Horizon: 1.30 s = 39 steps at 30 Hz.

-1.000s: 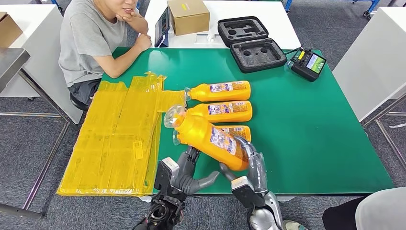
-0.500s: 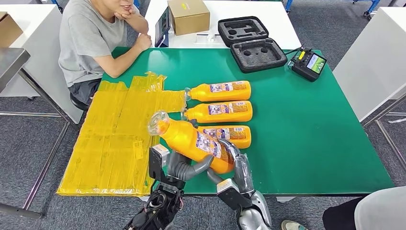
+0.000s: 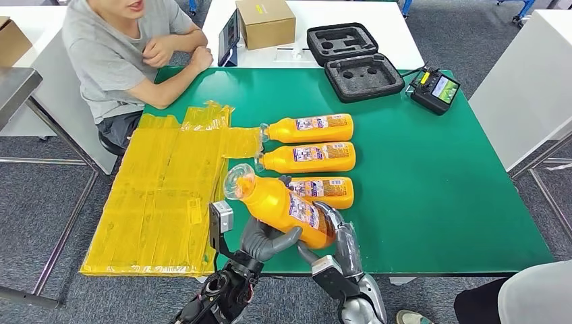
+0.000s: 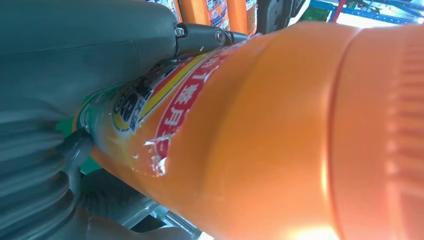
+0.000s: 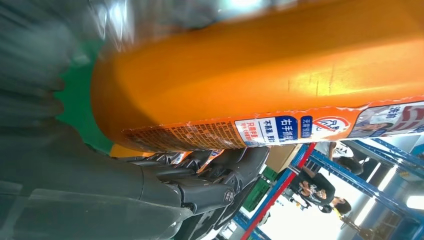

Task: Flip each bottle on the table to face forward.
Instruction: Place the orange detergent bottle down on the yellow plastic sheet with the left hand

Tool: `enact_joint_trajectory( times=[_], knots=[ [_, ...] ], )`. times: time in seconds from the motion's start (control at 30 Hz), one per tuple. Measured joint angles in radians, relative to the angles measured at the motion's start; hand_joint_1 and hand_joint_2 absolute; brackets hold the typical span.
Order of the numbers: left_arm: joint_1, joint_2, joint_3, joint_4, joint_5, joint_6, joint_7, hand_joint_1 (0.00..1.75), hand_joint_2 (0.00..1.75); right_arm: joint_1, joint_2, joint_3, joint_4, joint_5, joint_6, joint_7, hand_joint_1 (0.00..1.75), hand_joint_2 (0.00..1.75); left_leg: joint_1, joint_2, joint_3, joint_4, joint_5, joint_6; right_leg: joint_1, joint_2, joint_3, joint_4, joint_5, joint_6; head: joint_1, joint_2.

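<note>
Left hand: the left hand (image 3: 266, 239) sits at the near edge of the desk, under the neck half of the raised bottle, its thumb reaching toward the other hand; in the left wrist view its fingers (image 4: 200, 36) lie against the label, so it grips the bottle.
Right hand: the right hand (image 3: 340, 233) wraps the base end of the same bottle, dark fingers (image 5: 220, 165) curled along its side.
Held bottle: an orange bottle (image 3: 283, 206) with a clear cap is lifted off the desk between both hands, tilted, cap end up and pointing to the left and away, base low by the right hand. Its label seems to face up, though the close views are too tight to be sure.
Third bottle: just behind the held one, a bottle (image 3: 327, 190) lies flat on the desk, partly covered by it.
Middle bottle: another bottle (image 3: 307, 157) lies flat, cap to the left, parallel and near.
Far bottle: a further bottle (image 3: 307, 128) lies the same way, beyond the middle one.
Desk: green top (image 3: 432, 175), bare to the right of the bottles.
Yellow sheet: a taped yellow sheet (image 3: 162, 196) covers the left part and hangs over the edge.
Far edge: an open black foam case (image 3: 354, 57) and a handheld controller (image 3: 435, 89).
Person: a seated person in a grey shirt (image 3: 111, 57) leans an arm on the far left corner.
</note>
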Motion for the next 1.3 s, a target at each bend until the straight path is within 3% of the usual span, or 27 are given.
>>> enact_joint_trajectory(
  times=[0.17,0.67,0.93,1.07,1.23,1.3],
  knots=[
    [0.008,0.009,-0.004,-0.020,0.001,0.012,0.004,0.00,1.75,0.003,-0.001,0.000,0.000,0.014,-0.002,0.000,1.75,1.75,0.000,0.000,0.000,0.000,0.000,0.000,0.000,0.000,0.000,0.000,0.000,0.000,0.000,0.000],
    [0.012,0.000,-0.009,-0.062,-0.115,0.229,-0.076,0.00,1.75,0.003,0.032,-0.003,0.029,0.090,-0.001,0.002,1.66,1.75,0.000,0.000,0.000,0.000,0.000,0.000,0.000,0.000,0.000,0.000,0.000,0.000,0.000,0.000],
    [0.012,-0.005,-0.008,-0.078,-0.131,0.257,-0.082,0.00,1.75,0.003,0.040,-0.001,0.048,0.073,-0.003,0.003,1.62,1.75,0.000,0.000,0.000,0.000,0.000,0.000,0.000,0.000,0.000,0.000,0.000,0.000,0.000,0.000],
    [0.012,-0.007,-0.008,-0.084,-0.116,0.249,-0.079,1.43,1.75,0.002,0.040,0.008,0.057,0.050,-0.009,0.003,1.62,1.75,0.000,0.000,0.000,0.000,0.000,0.000,0.000,0.000,0.000,0.000,0.000,0.000,0.000,0.000],
    [0.006,-0.007,-0.016,-0.083,-0.080,0.222,-0.055,1.75,1.75,-0.007,0.034,0.026,0.071,0.026,-0.025,0.004,1.54,1.75,0.000,0.000,0.000,0.000,0.000,0.000,0.000,0.000,0.000,0.000,0.000,0.000,0.000,0.000],
    [0.004,-0.007,-0.018,-0.082,-0.070,0.216,-0.048,1.75,1.75,-0.009,0.033,0.030,0.075,0.023,-0.029,0.004,1.49,1.75,0.000,0.000,0.000,0.000,0.000,0.000,0.000,0.000,0.000,0.000,0.000,0.000,0.000,0.000]
  ],
)
